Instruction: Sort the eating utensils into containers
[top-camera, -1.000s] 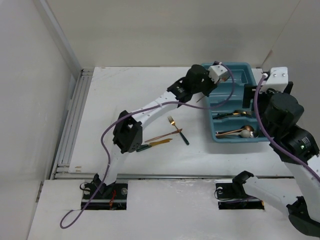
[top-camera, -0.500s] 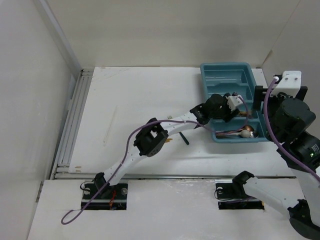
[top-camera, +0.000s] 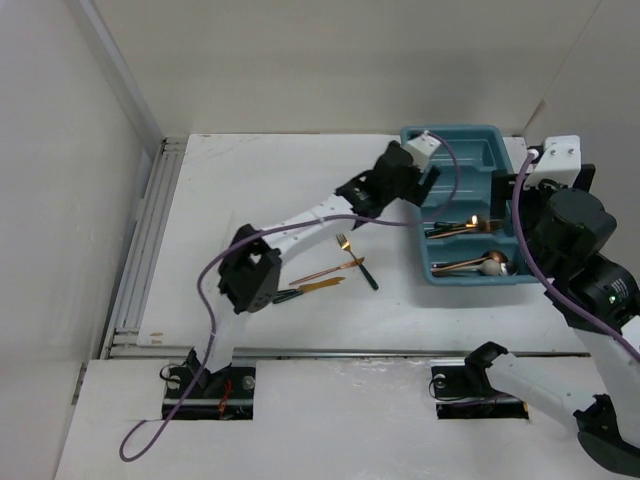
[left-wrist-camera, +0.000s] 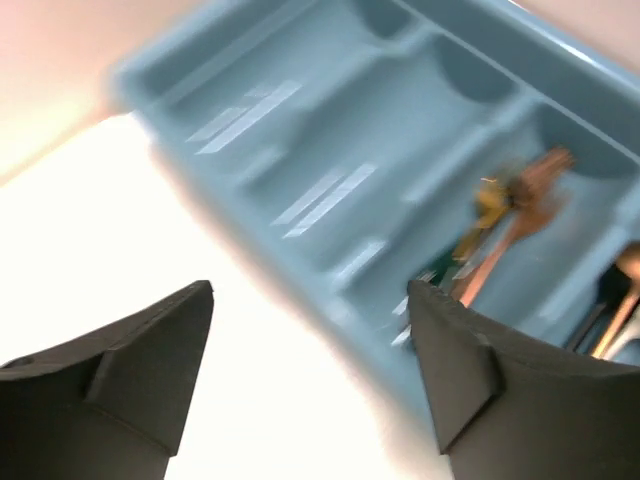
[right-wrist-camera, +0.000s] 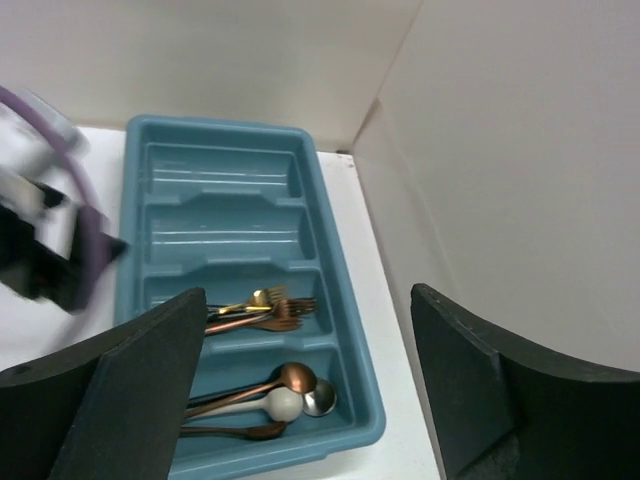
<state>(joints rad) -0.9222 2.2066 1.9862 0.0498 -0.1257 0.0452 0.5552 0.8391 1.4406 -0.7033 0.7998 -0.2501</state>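
Across white table (top-camera: 250, 180), far right corner: teal tray (top-camera: 470, 140), two far slots bare, forks (right-wrist-camera: 262, 310) bunched in third slot, spoons (right-wrist-camera: 270, 395) in nearest slot. Over tray's left rim: left fingers (left-wrist-camera: 120, 380), spread apart, holding nothing, view blurred. Above tray's right side: right fingers (right-wrist-camera: 110, 390), also spread apart and empty, looking at a slant into slots. Mid-table, well apart from tray, beside left arm: four loose utensils (top-camera: 328, 270), gold fork, copper piece, green-handled pieces, some crossing or touching. Judged partly done, loose ones yet to sort. Risks: crossed pieces dragging a neighbour when one is lifted; thin flat metal slipping from a pinch on bare table; purple cable (top-camera: 455, 170) draped over tray catching its rim; both arms crowding tray and bumping.
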